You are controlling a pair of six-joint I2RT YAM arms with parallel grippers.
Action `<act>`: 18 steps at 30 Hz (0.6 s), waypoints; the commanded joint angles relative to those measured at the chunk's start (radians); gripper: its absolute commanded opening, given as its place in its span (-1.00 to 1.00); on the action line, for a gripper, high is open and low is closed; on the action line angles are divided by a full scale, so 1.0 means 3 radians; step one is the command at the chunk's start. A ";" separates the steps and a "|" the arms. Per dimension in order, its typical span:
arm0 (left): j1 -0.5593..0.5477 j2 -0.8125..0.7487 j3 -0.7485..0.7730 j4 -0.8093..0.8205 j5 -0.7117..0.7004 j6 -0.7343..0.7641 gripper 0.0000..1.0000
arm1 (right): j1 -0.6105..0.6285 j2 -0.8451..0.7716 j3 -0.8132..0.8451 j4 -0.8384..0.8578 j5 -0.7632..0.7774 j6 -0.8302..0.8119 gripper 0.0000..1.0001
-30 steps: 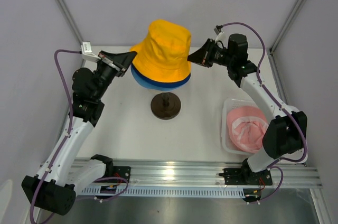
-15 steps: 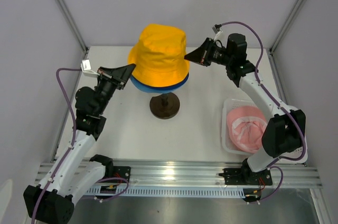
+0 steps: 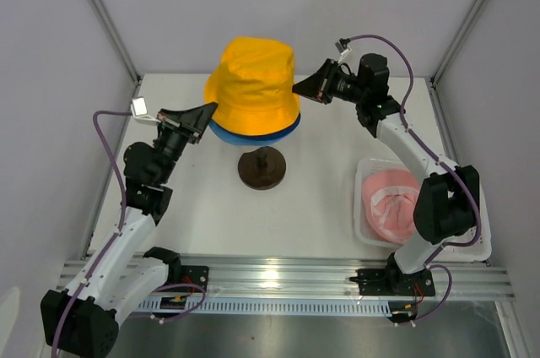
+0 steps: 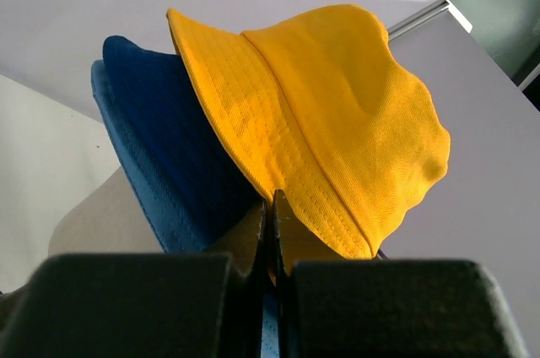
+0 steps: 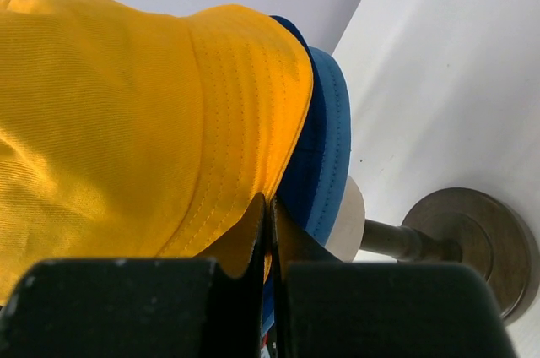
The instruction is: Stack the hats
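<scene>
The yellow hat [image 3: 253, 84] sits on top of the dark navy hat [image 4: 181, 155] and the light blue hat [image 4: 126, 160], all on the cream mannequin head [image 5: 346, 221]. My left gripper [image 3: 211, 110] is shut on the yellow brim [image 4: 253, 164] at its left side. My right gripper [image 3: 297, 88] is shut on the same brim [image 5: 245, 138] at its right side. Only the blue rims [image 3: 253, 133] show below the yellow hat from above. The pink hat [image 3: 392, 204] lies in the white basket [image 3: 364, 231] at the right.
The head's dark round base [image 3: 261, 168] stands mid-table under the stack, on a thin stem [image 5: 396, 241]. The enclosure's frame posts and walls rise close behind the hats. The basket sits beside the right arm's lower links.
The left gripper moved down with the yellow brim and drew its left side lower over the blue hats. The left arm's elbow dropped toward the table.
</scene>
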 commanded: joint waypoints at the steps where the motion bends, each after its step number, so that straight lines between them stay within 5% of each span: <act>1: -0.0038 0.0181 -0.0167 -0.0495 0.0147 0.0119 -0.99 | 0.0013 0.0155 0.0004 -0.0095 0.0042 -0.0029 -1.00; 11: -0.0079 0.0039 -0.0321 -0.0382 0.0198 -0.0075 -0.99 | -0.0018 0.0217 0.0198 -0.0243 -0.0004 -0.0111 -0.99; 18: -0.0094 -0.0309 -0.0116 -0.0566 0.0030 0.0012 -0.69 | -0.0130 0.0069 0.0551 -0.0570 0.0001 -0.0356 -0.20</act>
